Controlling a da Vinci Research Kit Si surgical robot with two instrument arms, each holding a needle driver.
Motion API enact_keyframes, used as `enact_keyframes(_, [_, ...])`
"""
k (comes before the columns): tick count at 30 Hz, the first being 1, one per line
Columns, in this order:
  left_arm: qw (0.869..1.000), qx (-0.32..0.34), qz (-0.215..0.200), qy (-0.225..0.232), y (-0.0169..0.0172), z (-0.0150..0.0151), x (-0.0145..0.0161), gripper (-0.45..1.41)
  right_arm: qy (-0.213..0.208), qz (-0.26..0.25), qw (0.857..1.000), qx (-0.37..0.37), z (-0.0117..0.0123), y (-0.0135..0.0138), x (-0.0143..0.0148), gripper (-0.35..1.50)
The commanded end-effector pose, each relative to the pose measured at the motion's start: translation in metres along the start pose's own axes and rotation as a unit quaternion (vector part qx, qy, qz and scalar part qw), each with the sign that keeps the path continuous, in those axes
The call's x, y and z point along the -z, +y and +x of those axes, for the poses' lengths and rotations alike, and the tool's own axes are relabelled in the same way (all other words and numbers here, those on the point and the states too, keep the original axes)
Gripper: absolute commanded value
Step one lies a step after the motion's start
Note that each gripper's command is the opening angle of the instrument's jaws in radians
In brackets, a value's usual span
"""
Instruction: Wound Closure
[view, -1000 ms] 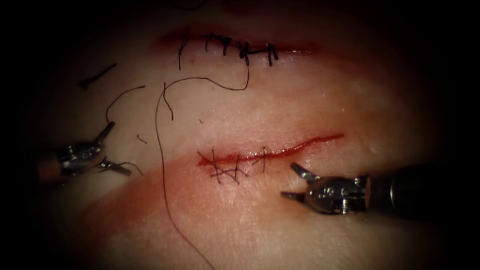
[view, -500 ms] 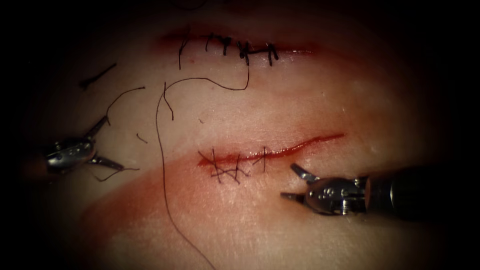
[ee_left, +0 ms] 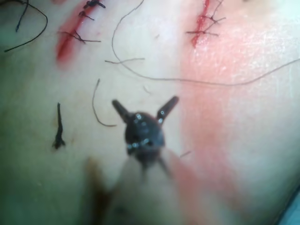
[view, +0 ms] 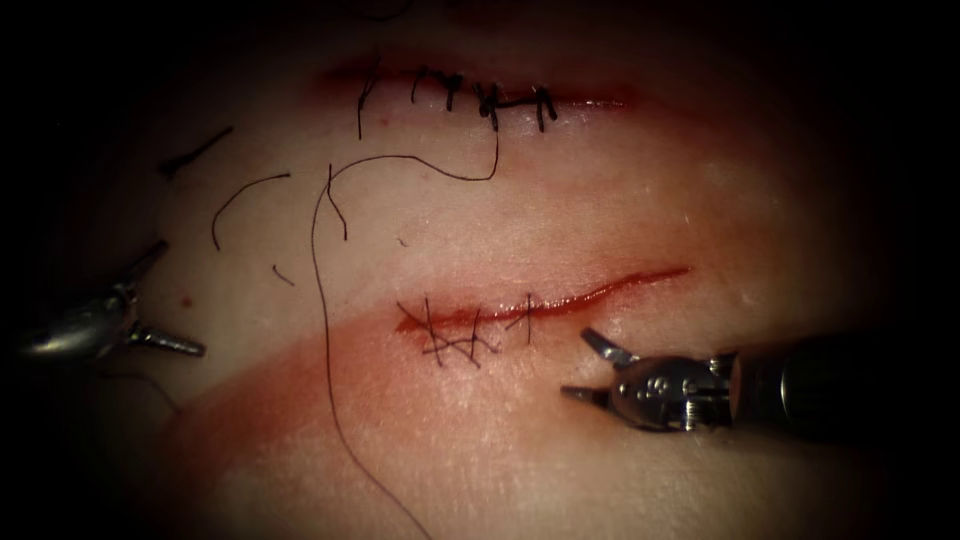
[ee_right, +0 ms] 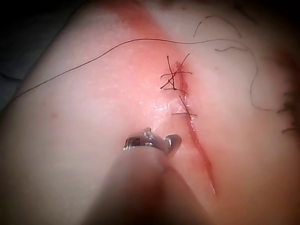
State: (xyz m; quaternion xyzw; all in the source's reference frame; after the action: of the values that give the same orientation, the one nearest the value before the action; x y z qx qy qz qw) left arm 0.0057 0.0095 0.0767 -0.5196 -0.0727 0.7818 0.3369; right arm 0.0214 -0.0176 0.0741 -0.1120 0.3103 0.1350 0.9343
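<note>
**Both tools empty — my right arm is the one beside the open cut**

My right tool (view: 575,361) hangs just beside the cut (view: 600,293), on its near edge, jaws spread wide and holding nothing. In the endoscope view the cut's long axis runs left to right and rises a little toward the right. Its left part is crossed by stitches (view: 455,335), and the stretch to the right of the last one lies unstitched. My right tool's tips point left, roughly along that line and not across it. From the right wrist view the same tool (ee_right: 152,140) sits close by the cut (ee_right: 197,145), apart from it.

My left tool (view: 180,298) is well to the left of the cut, over bare tissue (view: 620,200) — jaws wide too, gripping nothing. The left wrist view shows them (ee_left: 145,101) splayed.

The long thread (view: 318,300) trails from the stitched upper cut (view: 480,95), bends, and runs down between my left tool and the stitches, free of both. Short cut ends of thread (view: 245,195) lie near my left tool. I cannot tell where the needle lies.

By my judgement, the open stretch is my right arm's to reach, and the loose thread sits nearer my left tool.
</note>
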Motion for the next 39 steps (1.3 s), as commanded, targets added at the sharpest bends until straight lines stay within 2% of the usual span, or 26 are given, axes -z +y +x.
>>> enact_keyframes(1, [0.999, 0.019, 0.004, 0.036, -0.0003, -0.0003, -0.0009, 1.11, 0.001, 0.002, 1.0, -0.001, -0.0001, -0.001, -0.0005, 1.48])
enact_keyframes(3, [0.992, 0.033, 0.018, 0.119, -0.0011, 0.0002, -0.0012, 1.09, 0.0, 0.003, 1.0, -0.001, -0.0001, -0.001, -0.0004, 1.48])
enact_keyframes(4, [0.983, 0.055, 0.024, 0.171, -0.0015, 0.0006, -0.0017, 1.08, 0.0, 0.003, 1.0, -0.001, 0.0, -0.001, -0.0004, 1.48])
enact_keyframes(5, [0.979, 0.074, 0.024, 0.188, -0.0017, 0.0008, -0.0021, 1.08, -0.001, 0.004, 1.0, -0.004, 0.0, -0.001, -0.0004, 1.48])
enact_keyframes(11, [0.977, 0.087, 0.033, 0.193, -0.002, 0.0015, -0.0044, 1.08, -0.002, 0.005, 1.0, -0.027, 0.001, -0.0014, -0.0003, 1.48])
enact_keyframes(16, [0.973, 0.105, 0.032, 0.203, -0.0024, 0.0016, -0.0052, 1.08, 0.043, 0.067, 0.995, -0.06, 0.0038, -0.0028, 0.0003, 1.28])
enact_keyframes(19, [0.973, 0.106, 0.034, 0.203, -0.0024, 0.0017, -0.0053, 1.09, 0.075, 0.104, 0.989, -0.075, 0.0077, -0.0043, 0.0007, 1.21])
enact_keyframes(20, [0.973, 0.105, 0.033, 0.203, -0.0024, 0.0017, -0.0053, 1.09, 0.091, 0.121, 0.985, -0.079, 0.0104, -0.0052, 0.0004, 1.21])
enact_keyframes(21, [0.973, 0.108, 0.032, 0.2, -0.0024, 0.0017, -0.0053, 1.09, 0.097, 0.126, 0.984, -0.08, 0.0116, -0.0056, 0.0001, 1.21])
enact_keyframes(24, [0.973, 0.109, 0.029, 0.201, -0.0023, 0.0019, -0.0052, 1.09, 0.113, 0.137, 0.981, -0.075, 0.0155, -0.0069, -0.0018, 1.21])
enact_keyframes(27, [0.973, 0.109, 0.029, 0.2, -0.0022, 0.0021, -0.0052, 1.09, 0.129, 0.139, 0.979, -0.072, 0.0189, -0.0075, -0.0049, 1.19])
enact_keyframes(29, [0.973, 0.11, 0.028, 0.2, -0.0021, 0.0022, -0.0052, 1.09, 0.134, 0.14, 0.978, -0.072, 0.0209, -0.0077, -0.0075, 1.19])
enact_keyframes(30, [0.973, 0.11, 0.028, 0.2, -0.002, 0.0024, -0.0052, 1.09, 0.138, 0.137, 0.979, -0.07, 0.0226, -0.0078, -0.0104, 1.19])
enact_keyframes(37, [0.973, 0.111, 0.027, 0.2, -0.0018, 0.0027, -0.0054, 1.09, 0.129, 0.109, 0.983, -0.069, 0.0249, -0.0081, -0.0178, 1.21])
enact_keyframes(39, [0.973, 0.111, 0.027, 0.2, -0.0016, 0.0027, -0.0054, 1.09, 0.126, 0.104, 0.984, -0.07, 0.0249, -0.0081, -0.0186, 1.21])
